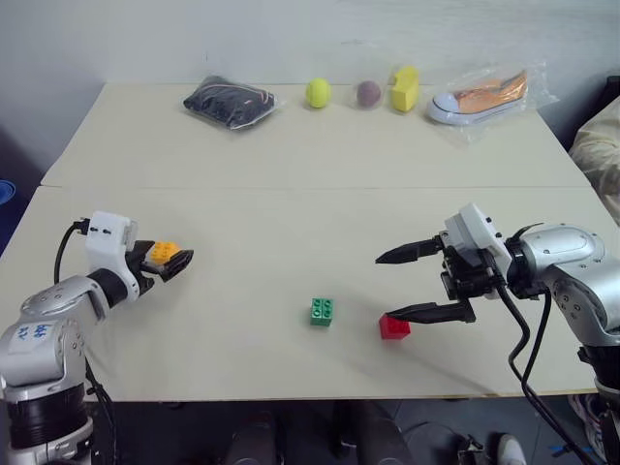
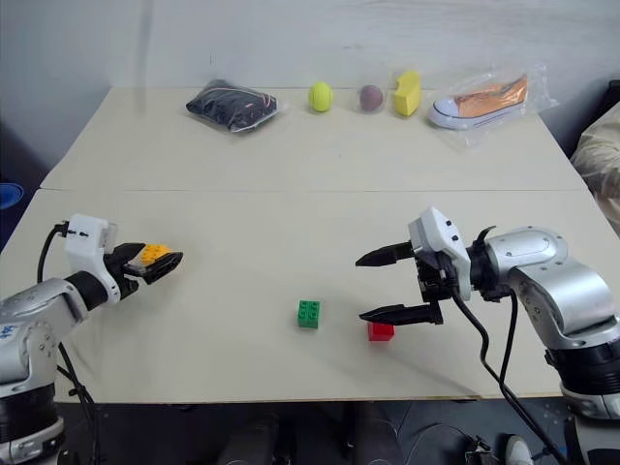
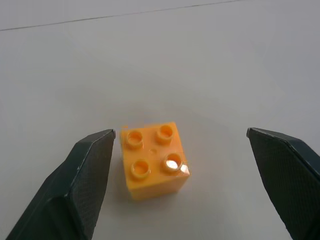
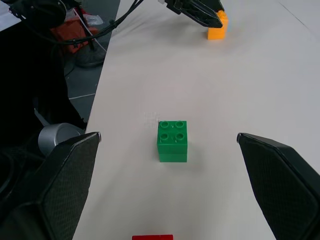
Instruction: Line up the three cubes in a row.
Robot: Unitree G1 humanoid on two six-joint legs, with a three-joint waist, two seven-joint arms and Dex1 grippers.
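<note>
Orange-yellow cube (image 3: 154, 161) sat between spread left gripper (image 3: 182, 192) fingers, ungripped. Red cube (image 1: 393, 327) partly hidden behind right gripper (image 1: 410, 284), fingers apart, empty. Green cube (image 1: 323, 311) clear.

On the pale table (image 1: 291, 281) the left gripper (image 1: 172, 262) stood spread around the orange-yellow brick (image 1: 163, 252) near the left edge, while the right gripper (image 1: 418, 283) hung wide open with its lower finger just over the red brick (image 1: 393, 327). The green brick (image 1: 323, 311) sat just left of the red one. Along the far edge lay a bagged black bundle (image 1: 230, 102), a yellow ball (image 1: 318, 93), a maroon ball (image 1: 368, 93), a yellow foam block (image 1: 405, 88) and a bagged sneaker (image 1: 481, 98).
</note>
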